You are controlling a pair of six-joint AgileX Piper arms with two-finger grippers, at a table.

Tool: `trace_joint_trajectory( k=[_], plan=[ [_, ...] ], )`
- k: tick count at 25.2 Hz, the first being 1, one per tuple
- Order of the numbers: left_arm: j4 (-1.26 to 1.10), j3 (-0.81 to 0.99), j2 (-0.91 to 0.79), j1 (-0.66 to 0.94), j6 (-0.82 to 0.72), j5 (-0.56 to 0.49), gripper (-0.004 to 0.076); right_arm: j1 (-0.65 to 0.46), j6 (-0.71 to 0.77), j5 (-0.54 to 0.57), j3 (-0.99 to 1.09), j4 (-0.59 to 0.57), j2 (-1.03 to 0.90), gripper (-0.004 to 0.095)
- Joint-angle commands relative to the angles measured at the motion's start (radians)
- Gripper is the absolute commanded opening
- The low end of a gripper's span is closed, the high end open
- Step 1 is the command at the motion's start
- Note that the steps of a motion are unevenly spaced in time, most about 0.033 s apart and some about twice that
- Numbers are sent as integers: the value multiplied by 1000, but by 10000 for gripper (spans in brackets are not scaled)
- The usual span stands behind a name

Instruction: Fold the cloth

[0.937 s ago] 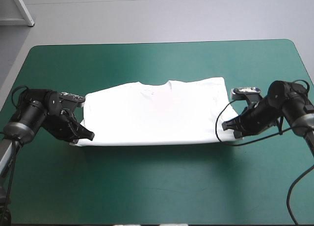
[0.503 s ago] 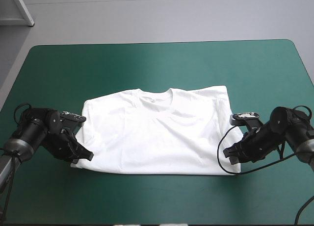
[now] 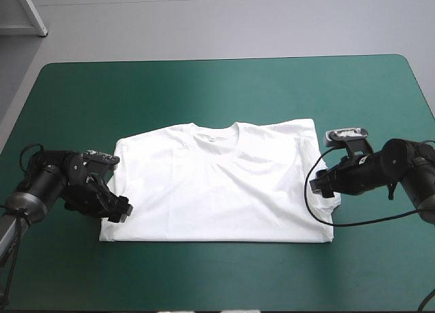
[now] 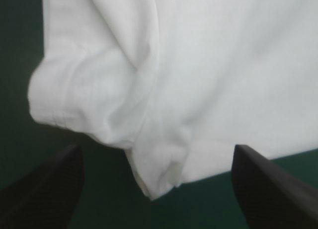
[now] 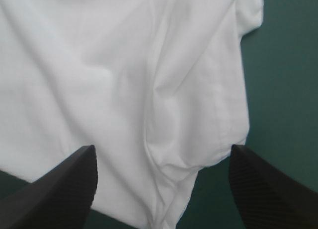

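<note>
From above, the T-shirt (image 3: 217, 184) lies flat in the middle of the counter (image 3: 217, 89). It forms a broad white rectangle with its neckline toward the far edge and its near edge straight. The left hand (image 3: 121, 210) hovers above the shirt's near left corner, clear of the fabric. The right hand (image 3: 318, 184) sits at the shirt's right edge, a little back from the near right corner, with its tip over the cloth.

In the left wrist view, the left hand (image 4: 156, 148) has its two black fingers (image 4: 44, 189) spread wide, and they grip nothing. Ahead of and between them a corner of the T-shirt (image 4: 223, 65) rests on the teal-green cover (image 4: 15, 65). The corner is rumpled, with more than one layer showing at its tip.

In the right wrist view, the right hand (image 5: 161, 147) also has its fingers (image 5: 273, 189) standing well apart and holding nothing. The T-shirt (image 5: 99, 65) fills most of the space ahead, creased along a soft ridge that runs away from the hand. One edge curves down to a point between the fingers, with the teal-green cover (image 5: 288, 90) bare beside it.
</note>
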Motion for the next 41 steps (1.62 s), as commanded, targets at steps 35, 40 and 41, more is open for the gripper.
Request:
trace_joint_trajectory(
  k=[35, 40, 41],
  plan=[
    [409, 238, -118, -1, -601, -478, 532, -1, 144, 129, 51, -159, -260, 603],
    [407, 238, 12, 15, -635, -575, 507, -1, 158, 151, 51, -159, -309, 604],
    [377, 238, 42, 48, -627, -577, 500, -1, 160, 151, 51, -159, -318, 603]
  ],
)
